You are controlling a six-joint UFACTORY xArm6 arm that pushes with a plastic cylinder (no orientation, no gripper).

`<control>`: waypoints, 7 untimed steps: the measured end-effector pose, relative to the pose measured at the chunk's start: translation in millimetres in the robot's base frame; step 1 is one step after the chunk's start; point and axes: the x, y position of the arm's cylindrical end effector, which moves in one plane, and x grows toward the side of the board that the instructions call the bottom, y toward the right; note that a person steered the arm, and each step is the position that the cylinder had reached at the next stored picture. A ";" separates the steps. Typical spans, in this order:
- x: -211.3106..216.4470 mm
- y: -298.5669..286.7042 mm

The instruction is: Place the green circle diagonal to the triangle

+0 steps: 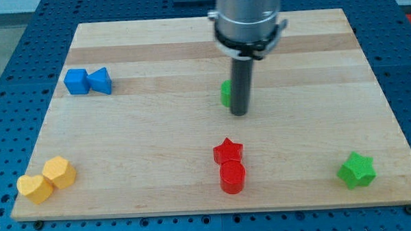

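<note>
No jaws here: the arm ends in a plain dark rod, so nothing opens, closes or holds anything. My tip (240, 113) stands on the wooden board (160, 192) a little above the view's centre, right against the green circle (226, 93), which peeks out on the rod's left side. Most of that block is hidden behind the rod, so its heading and long axis cannot be told; only a narrow green edge shows.

The blue triangle (101, 81) lies well apart toward the view's upper left, touching a blue cube (76, 81) on its left. Below my tip, near the bottom edge, a red star (228, 151) sits just above and against a red cylinder (232, 177). A green star (357, 170) rests at the lower right. At the lower left, a yellow hexagon (59, 171) touches a yellow heart (34, 188).
</note>
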 end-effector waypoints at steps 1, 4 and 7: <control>-15.4 -2.5; -71.6 29.6; -143.6 -9.7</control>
